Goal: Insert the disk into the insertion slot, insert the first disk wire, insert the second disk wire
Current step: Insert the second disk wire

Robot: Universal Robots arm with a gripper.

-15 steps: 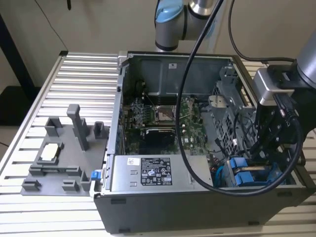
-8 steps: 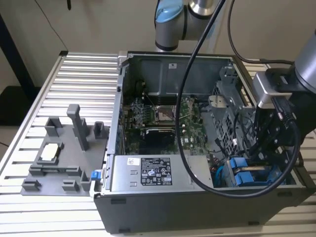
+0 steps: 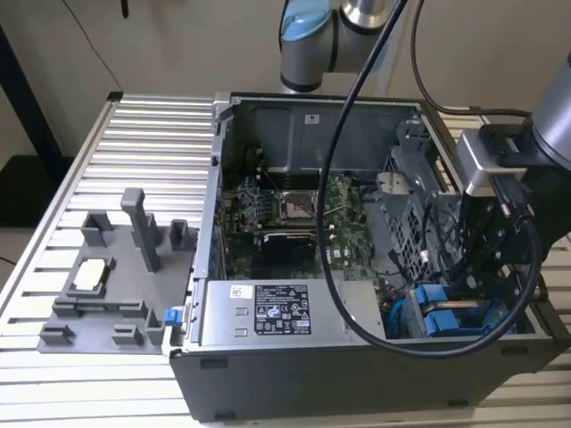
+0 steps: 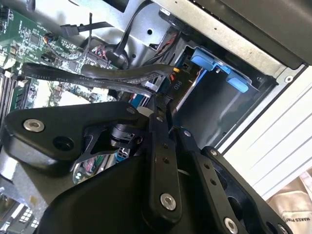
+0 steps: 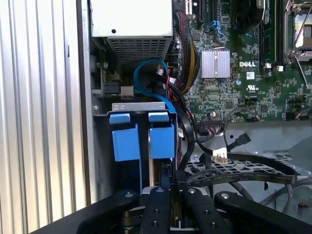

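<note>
The insertion slot (image 5: 139, 106), a dark grey metal bay, sits in the case's corner at the exterior view's lower right (image 3: 446, 316). Two blue carrier tabs (image 5: 161, 139) (image 4: 209, 61) stand side by side in it. The disk's metal body is hidden behind them. My gripper (image 5: 168, 178) (image 4: 161, 102) (image 3: 455, 294) hangs right at the bay's open end. Its fingers (image 4: 158, 141) are drawn together on the end of a flat black disk wire (image 4: 97, 73). A second black connector with an orange tag (image 4: 178, 83) lies just beyond the fingertips.
The power-supply box (image 3: 268, 312) borders the bay on one side, and the green motherboard (image 5: 243, 73) lies beyond. Loose blue and black cables (image 5: 156, 78) crowd the gap. A perforated metal cage (image 3: 410, 205) rises behind. A grey fixture tray (image 3: 98, 285) rests outside the case.
</note>
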